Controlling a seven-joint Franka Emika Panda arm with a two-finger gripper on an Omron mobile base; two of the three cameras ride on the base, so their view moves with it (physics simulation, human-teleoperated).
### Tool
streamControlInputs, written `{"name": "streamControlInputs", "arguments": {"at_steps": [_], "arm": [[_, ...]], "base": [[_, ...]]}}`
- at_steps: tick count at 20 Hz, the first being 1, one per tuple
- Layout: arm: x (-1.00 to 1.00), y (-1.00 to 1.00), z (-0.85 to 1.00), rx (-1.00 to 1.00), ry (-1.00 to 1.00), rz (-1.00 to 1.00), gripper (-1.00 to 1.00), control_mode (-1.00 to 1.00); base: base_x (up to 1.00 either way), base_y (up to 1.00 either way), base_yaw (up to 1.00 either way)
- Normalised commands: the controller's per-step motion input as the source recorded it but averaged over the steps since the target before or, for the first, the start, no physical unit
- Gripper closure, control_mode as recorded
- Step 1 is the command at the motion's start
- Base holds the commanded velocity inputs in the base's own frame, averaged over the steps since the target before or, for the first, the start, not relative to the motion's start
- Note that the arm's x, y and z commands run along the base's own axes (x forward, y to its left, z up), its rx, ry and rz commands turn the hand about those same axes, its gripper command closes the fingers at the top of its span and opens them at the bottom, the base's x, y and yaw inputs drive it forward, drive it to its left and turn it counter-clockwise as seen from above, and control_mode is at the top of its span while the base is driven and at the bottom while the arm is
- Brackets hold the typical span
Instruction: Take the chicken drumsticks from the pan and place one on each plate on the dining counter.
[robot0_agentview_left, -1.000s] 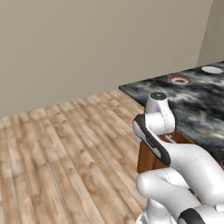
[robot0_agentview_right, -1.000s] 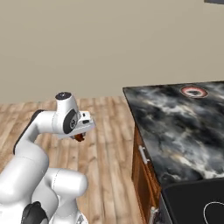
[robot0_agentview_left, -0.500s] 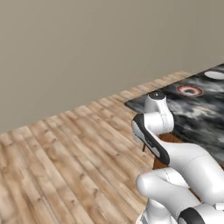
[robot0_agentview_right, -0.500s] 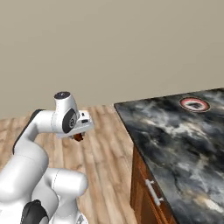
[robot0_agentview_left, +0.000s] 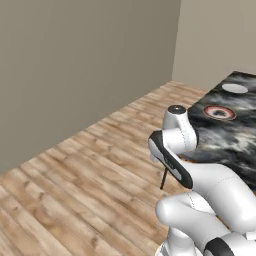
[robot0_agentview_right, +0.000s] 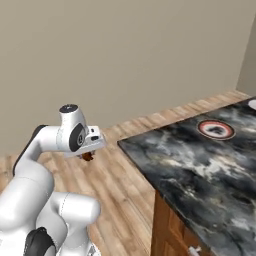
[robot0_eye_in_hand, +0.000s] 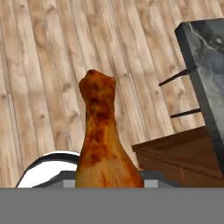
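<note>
With the base having swung round so the worktop (robot0_agentview_right: 200, 170) corner now sits nearer, the end effector (robot0_agentview_right: 88, 155) is pinching a drumstick (robot0_eye_in_hand: 101, 140) over the wood floor (robot0_agentview_left: 90, 170), well short of the patterned plate (robot0_agentview_right: 216, 129) near the worktop's far edge.

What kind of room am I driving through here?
It looks like a home kitchen or dining area: a dark marble dining counter on a wood base, two plates set on it, and plank flooring against plain walls. The gripper carries a chicken drumstick.
</note>
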Motion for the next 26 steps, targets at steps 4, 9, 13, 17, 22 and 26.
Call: {"name": "streamControlInputs", "arguments": {"at_steps": [4, 9, 13, 17, 22, 26], "arm": [[0.0, 0.0, 0.0, 0.0, 0.0, 0.0, 1.0, 1.0], [0.0, 0.0, 0.0, 0.0, 0.0, 0.0, 1.0, 1.0], [0.0, 0.0, 0.0, 0.0, 0.0, 0.0, 1.0, 1.0], [0.0, 0.0, 0.0, 0.0, 0.0, 0.0, 1.0, 1.0], [0.0, 0.0, 0.0, 0.0, 0.0, 0.0, 1.0, 1.0], [0.0, 0.0, 0.0, 0.0, 0.0, 0.0, 1.0, 1.0]], "base": [[0.68, 0.71, -0.47], [0.66, 0.69, -0.48], [0.64, 0.71, -0.48], [0.63, 0.69, -0.5], [0.64, 0.56, -0.63], [0.62, 0.57, -0.62]]}}
